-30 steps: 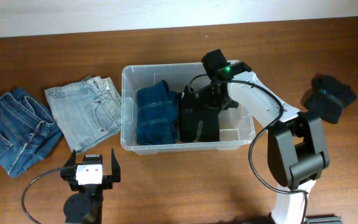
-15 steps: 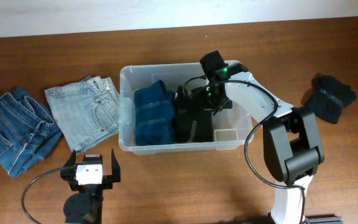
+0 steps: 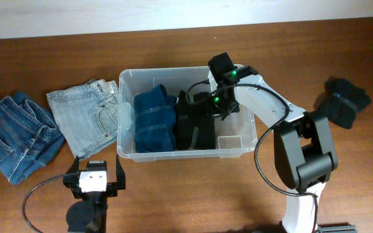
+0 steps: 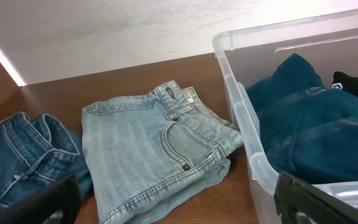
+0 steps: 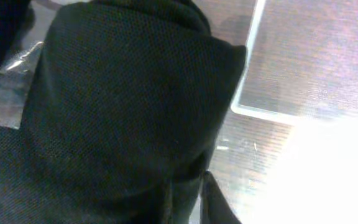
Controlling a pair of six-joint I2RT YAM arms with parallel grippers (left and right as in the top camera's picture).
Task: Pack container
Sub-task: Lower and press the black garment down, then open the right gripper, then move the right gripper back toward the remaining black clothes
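Note:
The container (image 3: 173,70) is a clear tub in the middle of the table. It holds a folded dark blue garment (image 3: 153,121) on the left and a black garment (image 3: 194,128) next to it. A clear rectangle (image 3: 229,140) shows on the bare base at the right end. My right gripper (image 3: 212,105) is inside the tub, shut on the black garment (image 5: 117,106), which fills the right wrist view; its fingertips (image 5: 219,205) sit close together at the fabric's edge. My left gripper (image 3: 96,166) is open and empty near the front edge. The tub's rim (image 4: 232,81) shows in the left wrist view.
Folded light blue jeans (image 3: 86,116) (image 4: 160,143) lie just left of the tub. Darker blue jeans (image 3: 15,133) (image 4: 17,155) lie at the far left. A black bundle of clothing (image 3: 342,100) lies at the far right.
The tub has slid a little to the left with its contents. My right gripper has moved left and lower in the tub with the black garment. The left arm has not moved.

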